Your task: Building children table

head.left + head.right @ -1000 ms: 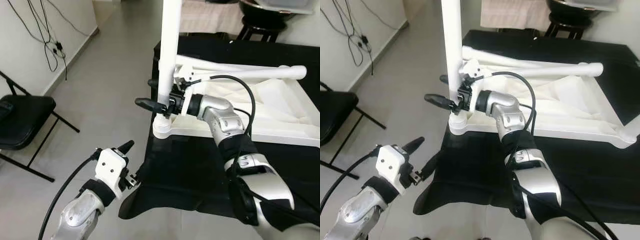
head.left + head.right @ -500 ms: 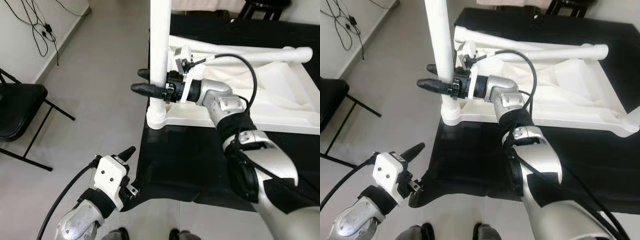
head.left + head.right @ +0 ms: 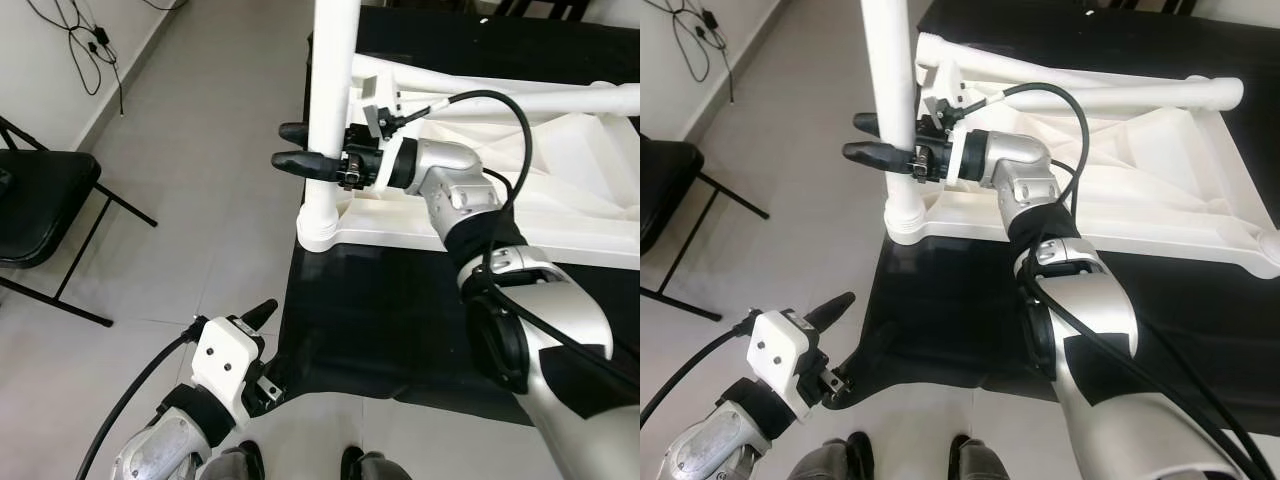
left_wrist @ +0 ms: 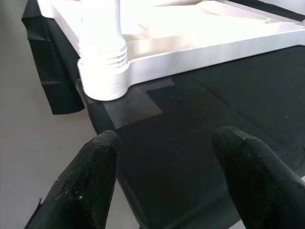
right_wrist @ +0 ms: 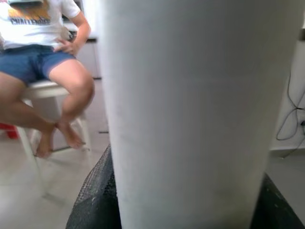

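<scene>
Right gripper clamped on the upright table leg at the corner socket of the overturned children's table

Eye views: the white table leg (image 3: 332, 90) stands upright in the corner socket (image 3: 320, 222) of the white tabletop (image 3: 1160, 190), which lies upside down on a black cloth (image 3: 380, 320). The right gripper (image 3: 318, 160) is closed around the leg, just above the socket. The leg looks like light, stiff, smooth plastic, so it may slip; I judge a low hold near the socket is best.
Left wrist view: the left gripper (image 4: 164, 176) hangs with fingers apart, below the socket, holding nothing.
Right wrist view: the leg is between the black fingers (image 5: 95, 200). Behind it sits a person (image 5: 43, 52); the shirt print is cut off and I cannot read it surely.
</scene>
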Available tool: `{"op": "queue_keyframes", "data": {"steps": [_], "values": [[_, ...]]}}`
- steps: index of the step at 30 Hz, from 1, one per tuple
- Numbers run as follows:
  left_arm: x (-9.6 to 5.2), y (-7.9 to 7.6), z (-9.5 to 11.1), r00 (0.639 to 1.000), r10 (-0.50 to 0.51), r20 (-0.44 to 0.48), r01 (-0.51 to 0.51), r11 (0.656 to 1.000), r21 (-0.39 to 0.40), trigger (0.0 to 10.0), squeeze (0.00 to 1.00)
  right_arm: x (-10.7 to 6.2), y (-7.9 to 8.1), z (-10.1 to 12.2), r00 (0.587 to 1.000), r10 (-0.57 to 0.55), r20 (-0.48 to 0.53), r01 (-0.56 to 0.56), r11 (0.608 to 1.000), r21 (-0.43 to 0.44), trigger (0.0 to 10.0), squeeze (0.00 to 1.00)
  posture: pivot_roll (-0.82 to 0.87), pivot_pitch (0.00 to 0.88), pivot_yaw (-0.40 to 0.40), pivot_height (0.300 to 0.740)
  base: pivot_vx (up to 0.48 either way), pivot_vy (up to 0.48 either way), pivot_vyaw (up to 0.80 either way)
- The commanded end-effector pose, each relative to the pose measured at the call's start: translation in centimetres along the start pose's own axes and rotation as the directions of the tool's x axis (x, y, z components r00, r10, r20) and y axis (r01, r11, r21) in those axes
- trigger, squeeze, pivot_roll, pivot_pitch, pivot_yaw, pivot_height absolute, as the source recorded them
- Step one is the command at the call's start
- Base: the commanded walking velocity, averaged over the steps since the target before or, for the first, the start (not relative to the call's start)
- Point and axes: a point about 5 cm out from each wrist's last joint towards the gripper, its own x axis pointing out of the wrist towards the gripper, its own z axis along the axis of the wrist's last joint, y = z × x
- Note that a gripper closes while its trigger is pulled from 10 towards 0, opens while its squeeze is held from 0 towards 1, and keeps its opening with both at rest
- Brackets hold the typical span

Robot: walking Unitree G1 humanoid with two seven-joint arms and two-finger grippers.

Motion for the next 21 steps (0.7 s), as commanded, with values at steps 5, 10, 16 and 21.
{"op": "queue_keyframes", "data": {"steps": [5, 10, 16, 21], "values": [[0.2, 1.2, -1.0, 1.0, 0.001, -0.024, -0.001, 1.0, -0.003, 10.0, 0.0, -4.2, 3.0, -8.6, 0.604, -0.717, -0.349, 0.791, 0.593, 0.151, 0.0, 0.0, 0.04, 0.194, -0.021, 0.74, 0.0, 0.0, 0.0], [0.5, 1.9, -1.3, 1.0, 0.008, -0.025, -0.008, 1.0, -0.004, 10.0, 0.0, -5.5, 6.4, -10.5, 0.591, -0.71, -0.383, 0.783, 0.62, 0.06, 0.0, 0.0, 0.02, 0.169, -0.011, 0.74, 0.0, 0.0, 0.0], [1.0, 3.0, -1.8, 0.999, 0.031, -0.023, -0.031, 1.0, 0.001, 10.0, 0.0, -5.2, 5.6, -10.6, 0.51, -0.781, -0.362, 0.84, 0.542, 0.014, 0.0, 0.0, 0.02, 0.114, -0.017, 0.74, 0.0, 0.0, 0.0], [1.0, 3.0, -1.8, 0.999, 0.038, -0.019, -0.038, 0.999, 0.0, 10.0, 0.0, -4.3, 6.1, -10.1, 0.513, -0.772, -0.375, 0.839, 0.543, 0.028, 0.0, 0.0, 0.02, 0.123, -0.023, 0.74, 0.0, 0.0, 0.0]]}}
